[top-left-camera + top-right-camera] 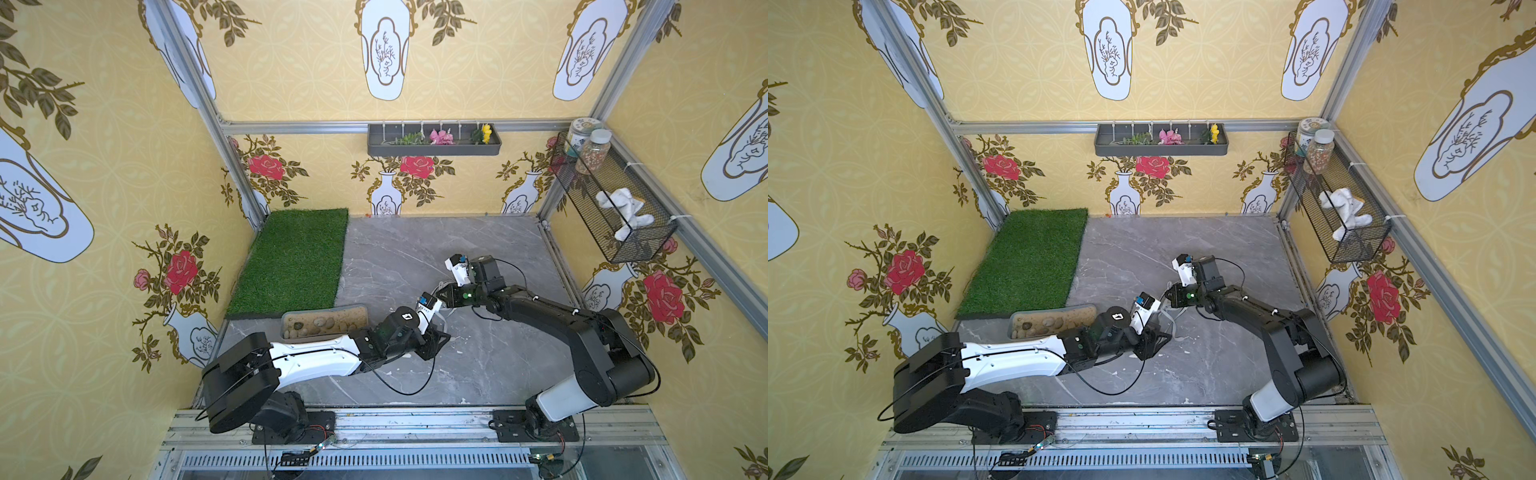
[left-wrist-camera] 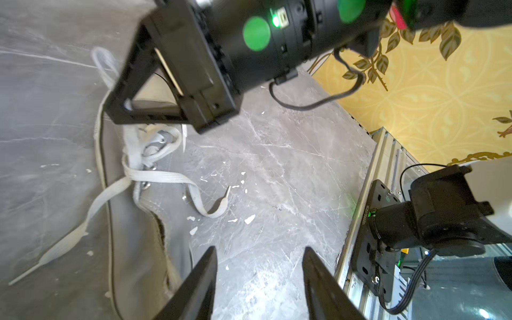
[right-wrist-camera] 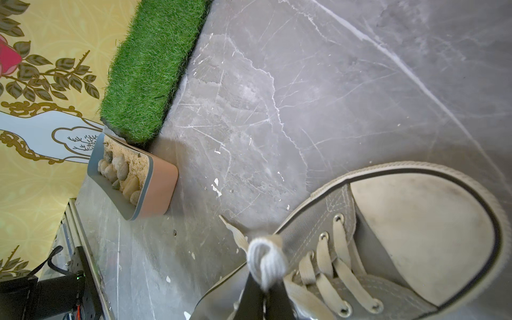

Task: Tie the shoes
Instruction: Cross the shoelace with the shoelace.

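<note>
**Shoe on Floor: Left Jaws Apart, Right Jaws Clamped on Lace**

Nearest, a ribbed aluminium rail (image 1: 415, 419) carried both arm bases. Past it, the left gripper (image 2: 259, 277) hung just beside the shoe. Its two black tapered fingers stood apart, with only bare floor between them.

The shoe (image 3: 415, 221) lay mid-cell on the grey, white-veined stone-look floor (image 1: 415, 249), between the two grippers. It had grey woven canvas, a smooth rounded white rubber toe cap with scuffs, and round metal eyelets. One flat, ribbed lace (image 2: 166, 177) trailed slack across the floor.

The right gripper (image 3: 264, 288) was closed tight on a bunched lace loop (image 3: 266, 263) above the eyelets.

Farther off stood an oblong tray (image 3: 163, 191) with a smooth terracotta wall, holding sand and rounded pebbles (image 3: 119, 171). It sat just beside the bristly green grass mat (image 1: 295, 257).

On the back wall hung a dark trough shelf (image 1: 434, 151) holding artificial flowers.
</note>
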Action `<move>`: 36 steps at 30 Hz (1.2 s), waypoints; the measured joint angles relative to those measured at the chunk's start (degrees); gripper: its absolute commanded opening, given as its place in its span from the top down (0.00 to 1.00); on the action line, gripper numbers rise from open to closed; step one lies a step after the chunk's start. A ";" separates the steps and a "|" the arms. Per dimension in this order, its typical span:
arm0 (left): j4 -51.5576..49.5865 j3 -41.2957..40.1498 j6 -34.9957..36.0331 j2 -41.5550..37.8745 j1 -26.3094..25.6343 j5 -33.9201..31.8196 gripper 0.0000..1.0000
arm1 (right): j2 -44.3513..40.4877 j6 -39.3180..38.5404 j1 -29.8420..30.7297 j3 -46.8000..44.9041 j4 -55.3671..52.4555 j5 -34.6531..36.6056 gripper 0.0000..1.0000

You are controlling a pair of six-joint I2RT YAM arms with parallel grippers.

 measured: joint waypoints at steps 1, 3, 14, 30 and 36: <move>-0.63 -0.35 -0.63 -0.92 1.73 0.94 0.50 | -0.17 -0.61 0.02 -0.59 0.68 -0.02 1.00; -2.29 -0.72 -2.93 -2.36 5.97 2.23 0.50 | -0.72 -1.60 0.09 -1.73 1.81 -0.37 1.00; -12.37 15.21 -11.28 9.07 18.47 14.03 0.48 | -2.27 -5.16 0.33 -5.75 9.75 -2.62 1.00; -14.82 28.30 -16.79 23.89 21.31 23.39 0.49 | -1.62 -5.53 1.03 -6.60 12.72 -4.50 1.00; -15.06 30.62 -18.34 26.27 21.24 23.28 0.53 | -1.09 -5.53 1.22 -6.25 13.55 -4.44 1.00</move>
